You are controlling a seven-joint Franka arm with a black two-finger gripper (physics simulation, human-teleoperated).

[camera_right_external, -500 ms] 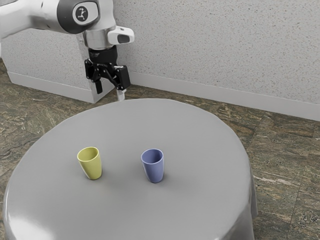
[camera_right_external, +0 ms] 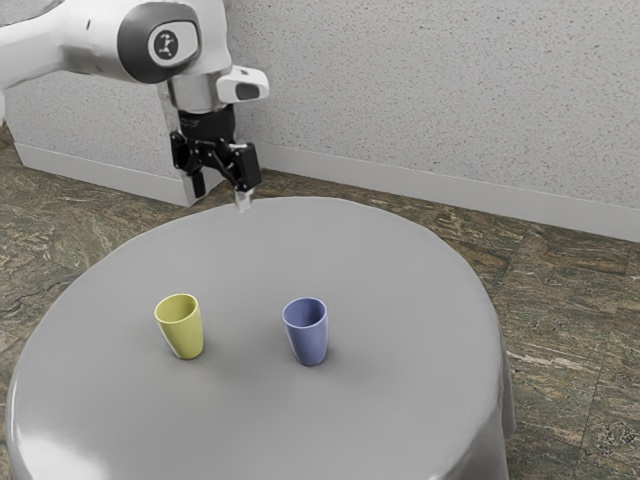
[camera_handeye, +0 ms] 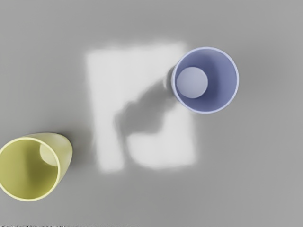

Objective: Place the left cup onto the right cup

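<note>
A yellow cup [camera_right_external: 180,326] stands upright on the round grey table [camera_right_external: 350,250], toward the exterior view's left. A blue cup [camera_right_external: 305,331] stands upright a short way to its right, apart from it. My gripper [camera_right_external: 222,190] hangs open and empty high over the table's far edge, well behind and above both cups. From the wrist camera I look down into the yellow cup [camera_handeye: 32,166] and the blue cup [camera_handeye: 205,79]; my hand's shadow falls on the cloth between them.
The table's grey cloth [camera_right_external: 480,400] drapes over its edge. A stone floor [camera_right_external: 570,320] surrounds the table, and a speckled wall [camera_right_external: 450,90] with a pale baseboard runs behind it.
My hand has dropped slightly and shifted a little toward the table. Both cups stand where they were.
</note>
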